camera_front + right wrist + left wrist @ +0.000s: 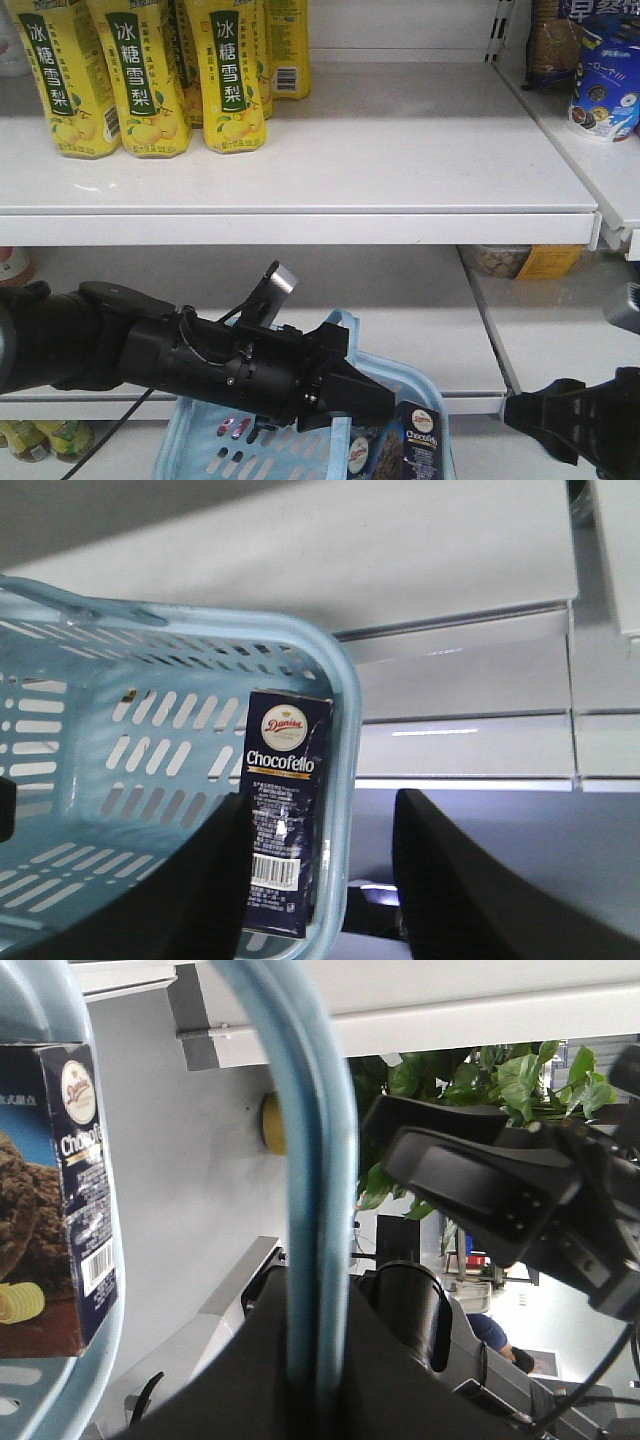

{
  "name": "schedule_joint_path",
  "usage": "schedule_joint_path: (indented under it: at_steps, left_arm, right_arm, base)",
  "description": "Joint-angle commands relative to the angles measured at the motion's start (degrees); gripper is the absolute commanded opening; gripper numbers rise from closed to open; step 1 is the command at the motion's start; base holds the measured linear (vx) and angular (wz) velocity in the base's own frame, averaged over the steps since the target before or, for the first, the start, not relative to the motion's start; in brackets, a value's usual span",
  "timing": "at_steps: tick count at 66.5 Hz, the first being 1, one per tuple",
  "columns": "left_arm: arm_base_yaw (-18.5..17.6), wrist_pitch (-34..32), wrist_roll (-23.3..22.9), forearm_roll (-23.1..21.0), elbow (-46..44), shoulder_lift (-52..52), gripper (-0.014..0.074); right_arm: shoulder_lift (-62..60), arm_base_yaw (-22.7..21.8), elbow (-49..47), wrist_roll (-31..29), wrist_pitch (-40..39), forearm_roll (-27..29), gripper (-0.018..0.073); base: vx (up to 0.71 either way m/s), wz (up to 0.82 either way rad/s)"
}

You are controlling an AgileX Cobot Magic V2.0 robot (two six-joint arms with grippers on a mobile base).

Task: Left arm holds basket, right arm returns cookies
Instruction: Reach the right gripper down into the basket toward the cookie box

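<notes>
While the left arm (150,345) reaches in from the left, its pincer (360,395) is clamped on the basket (180,440) handle. The cookies (418,440) stand upright in the basket's right corner, and the right pincer (320,815) hangs spread apart at that rim.

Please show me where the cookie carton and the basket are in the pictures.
cookies (285,805), right wrist view, front face of the carton.
basket (348,750), right wrist view, its light blue rim.
</notes>
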Motion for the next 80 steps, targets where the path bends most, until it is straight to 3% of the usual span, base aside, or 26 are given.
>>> schedule_joint_path:
  at_steps: [1,12,23,33,49,80]
  left_arm:
    - [-0.3,3.1,0.9,-4.1,-1.5,-2.8,-0.0006]
    - [-0.3,3.1,0.9,-4.1,-1.5,-2.8,-0.0006]
    - [-0.3,3.1,0.9,-4.1,-1.5,-2.8,-0.0006]
    - [-0.3,3.1,0.9,-4.1,-1.5,-2.8,-0.0006]
    - [-0.3,3.1,0.9,-4.1,-1.5,-2.8,-0.0006]
    - [-0.3,3.1,0.9,-4.1,-1.5,-2.8,-0.0006]
  right_arm:
    - [3.0,1.2,-1.9,-3.4,-2.4,6.4,0.0327]
    - [10.5,7.1,-1.9,-7.4,-2.7,12.8,0.0340]
    - [16.8,9.9,-1.9,-9.2,-2.5,15.8,0.0392]
    - [20.1,10.0,-1.9,-11.2,-3.9,17.7,0.0447]
    - [25.2,10.0,-4.0,-18.1,-2.2,22.7,0.0459]
    - [31.0,10.0,-4.9,-18.2,-4.7,22.6,0.0459]
  base:
    - [0.00,0.00]
    - [0.00,0.00]
    - [0.00,0.00]
    - [0.00,0.00]
    - [0.00,0.00]
    - [0.00,0.00]
